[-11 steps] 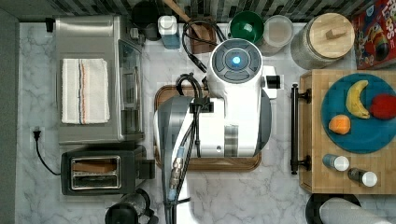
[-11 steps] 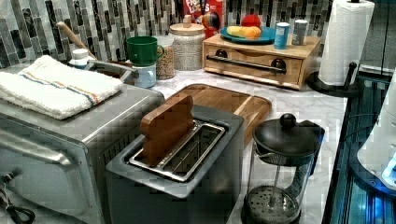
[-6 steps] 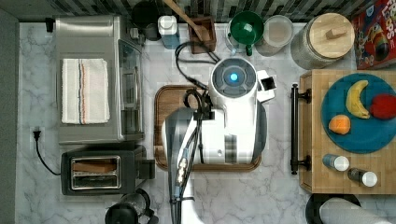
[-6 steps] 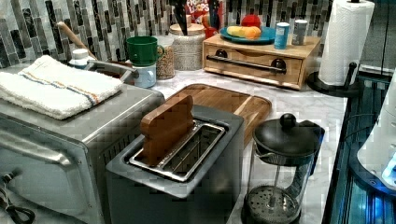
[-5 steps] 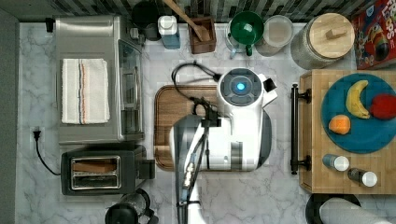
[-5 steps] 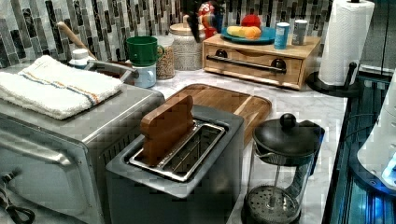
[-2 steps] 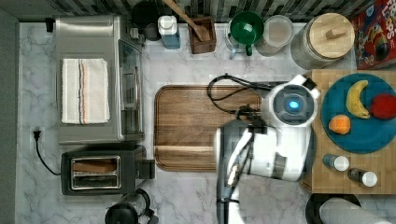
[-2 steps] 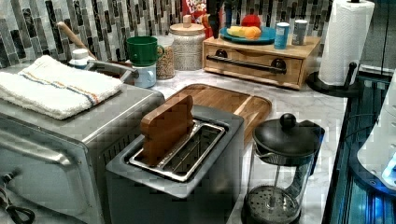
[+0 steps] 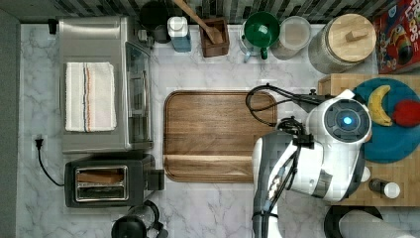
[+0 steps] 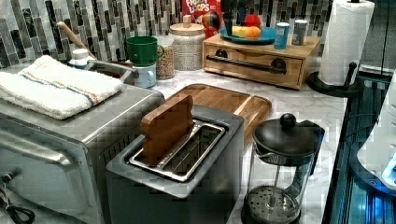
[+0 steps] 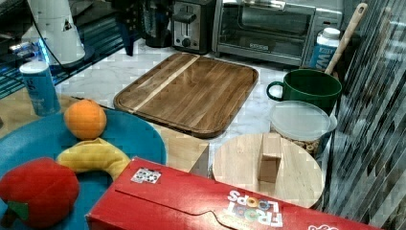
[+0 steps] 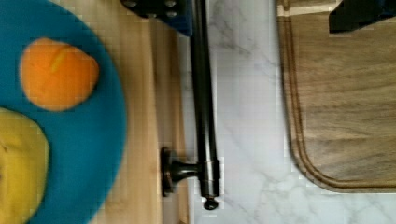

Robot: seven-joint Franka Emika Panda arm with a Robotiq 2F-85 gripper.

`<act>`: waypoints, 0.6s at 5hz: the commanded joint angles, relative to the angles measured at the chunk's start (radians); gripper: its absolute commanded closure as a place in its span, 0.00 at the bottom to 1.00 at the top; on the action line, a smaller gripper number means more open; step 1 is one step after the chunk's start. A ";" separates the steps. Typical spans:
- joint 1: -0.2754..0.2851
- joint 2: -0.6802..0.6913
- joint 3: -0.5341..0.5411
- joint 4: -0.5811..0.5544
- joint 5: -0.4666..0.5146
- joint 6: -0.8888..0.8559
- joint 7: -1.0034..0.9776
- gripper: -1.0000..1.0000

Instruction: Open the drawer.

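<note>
Gripper [image 12: 259,19] spread wide, straddling the black bar handle [image 12: 203,107]: one finger with a blue pad sits just beside the bar on the drawer side, the other hangs over the brown tray [image 12: 341,107], nothing pinched. Sweep of the top view, 9 o'clock to 3 o'clock: toaster oven [image 9: 99,84] with folded towel, toaster [image 9: 106,181] at 7 o'clock, tray [image 9: 218,134] at centre, then the arm [image 9: 307,163] reaching over toward 3 o'clock, where the bamboo box top [image 9: 401,186] carries a blue plate [image 9: 391,144] of fruit. In the left view the drawer [image 10: 254,70] stands at about 1 o'clock, front flush with its box, so shut, and facing the tray across a strip of marble counter [image 12: 243,93]. Handling, by judgement: wide, shallow, light wood, probably running wood on wood, so it may bind if pulled off-centre. The bar looks rigid, round and smooth, hence slippery under flat pads; a firm close around it is wanted, hooking behind rather than relying on friction. Best hold is mid-bar between the two mounts, pull straight toward the tray. Risk: the box, only loosely weighted by plate and shakers, slides on the marble as one piece instead of the drawer coming out.
</note>
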 commanded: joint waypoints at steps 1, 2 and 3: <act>-0.019 0.096 -0.006 0.005 0.019 0.188 -0.132 0.00; -0.023 0.143 -0.006 0.015 0.022 0.183 -0.117 0.00; -0.033 0.163 -0.029 -0.001 -0.005 0.219 -0.099 0.00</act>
